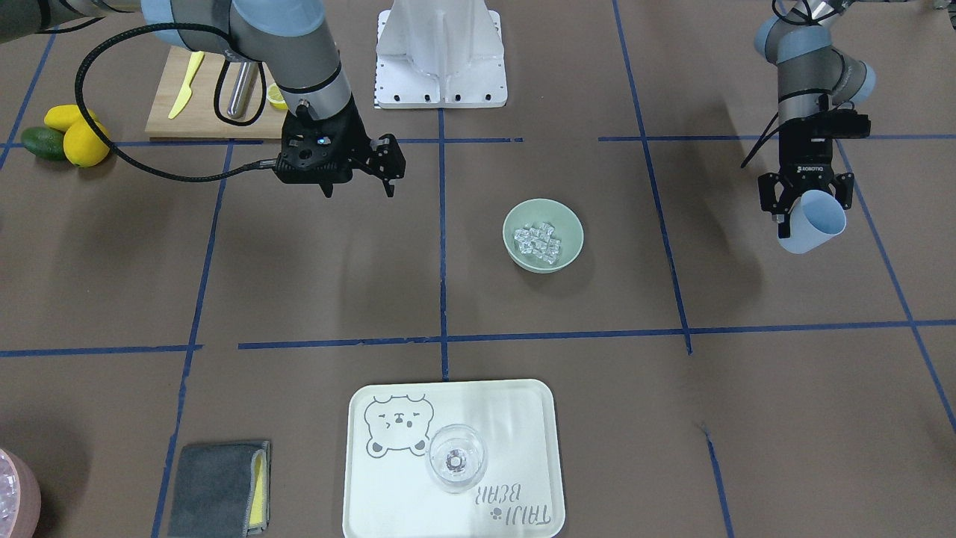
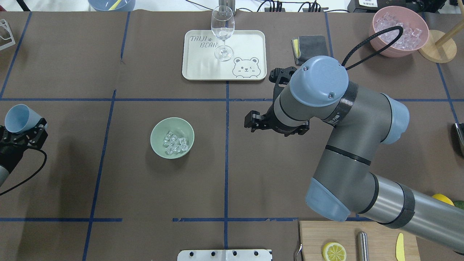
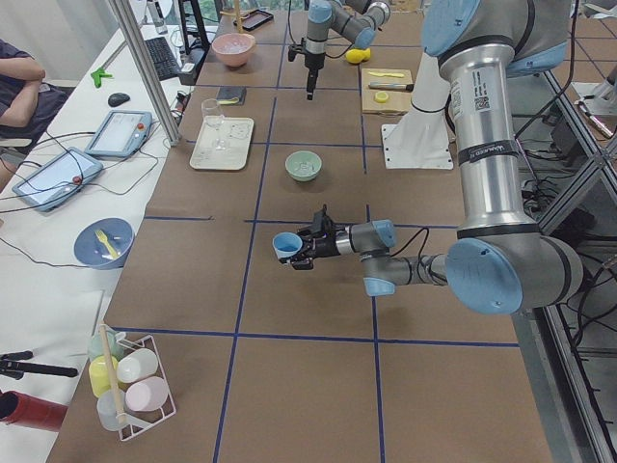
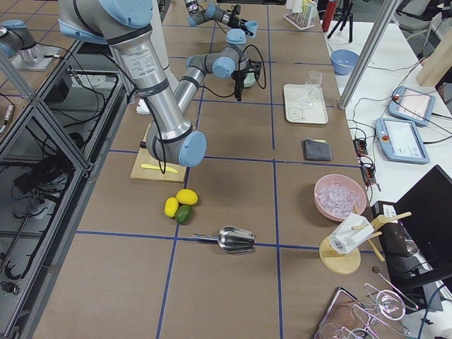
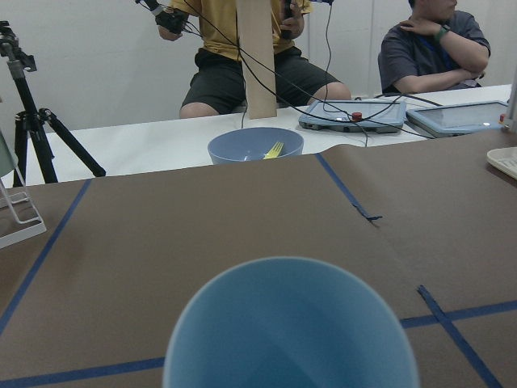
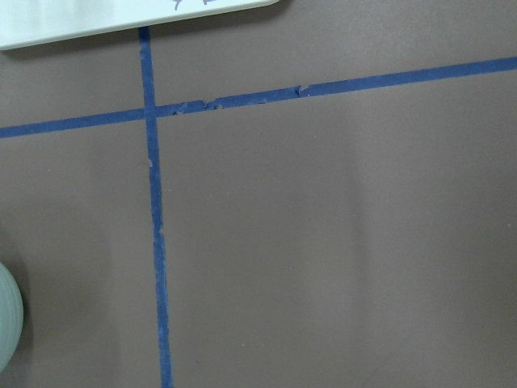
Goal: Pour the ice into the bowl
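Blue cup (image 5: pixel 291 323), clamped in the left gripper (image 1: pixel 808 200) over the desk on the robot's left, hangs well apart from the bowl (image 1: pixel 515 224), which holds the ice (image 1: pixel 539 240); the right gripper (image 1: pixel 358 183), spread and empty, hovers nearer.

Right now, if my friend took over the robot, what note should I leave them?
Left gripper: shut on the blue cup, held tilted above the table on the robot's left, well away from the bowl. No ice shows in the cup from the left wrist view.
Right gripper: open, empty, hovering on the bowl's other side.
Ice: piled inside the green bowl, near the table's middle.
Done: the pour, by the look of it.
Left: probably only setting the cup down.
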Robot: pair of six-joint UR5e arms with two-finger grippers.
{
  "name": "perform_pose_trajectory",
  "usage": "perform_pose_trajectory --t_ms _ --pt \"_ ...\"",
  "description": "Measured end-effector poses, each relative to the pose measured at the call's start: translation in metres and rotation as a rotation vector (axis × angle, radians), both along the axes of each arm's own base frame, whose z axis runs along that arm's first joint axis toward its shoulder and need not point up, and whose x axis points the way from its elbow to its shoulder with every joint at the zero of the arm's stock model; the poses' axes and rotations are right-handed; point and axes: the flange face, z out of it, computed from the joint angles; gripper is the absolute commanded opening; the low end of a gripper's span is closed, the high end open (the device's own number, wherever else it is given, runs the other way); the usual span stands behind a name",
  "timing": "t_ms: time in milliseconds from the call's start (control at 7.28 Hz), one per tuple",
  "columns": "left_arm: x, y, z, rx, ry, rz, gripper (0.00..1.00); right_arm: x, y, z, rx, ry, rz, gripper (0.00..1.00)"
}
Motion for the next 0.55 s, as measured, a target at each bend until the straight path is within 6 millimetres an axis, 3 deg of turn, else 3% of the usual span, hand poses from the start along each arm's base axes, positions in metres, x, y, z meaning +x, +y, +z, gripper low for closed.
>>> perform_pose_trajectory --t_ms 412,549 --pt "0.017 0.004 0.016 -0.013 -0.022 0.013 0.0 0.001 0.0 -0.002 0.002 -0.004 0.0 1.0" --pt "0.021 0.008 0.018 -0.015 -0.025 0.026 0.16 0.001 0.001 -0.003 0.003 -0.005 0.0 1.0"
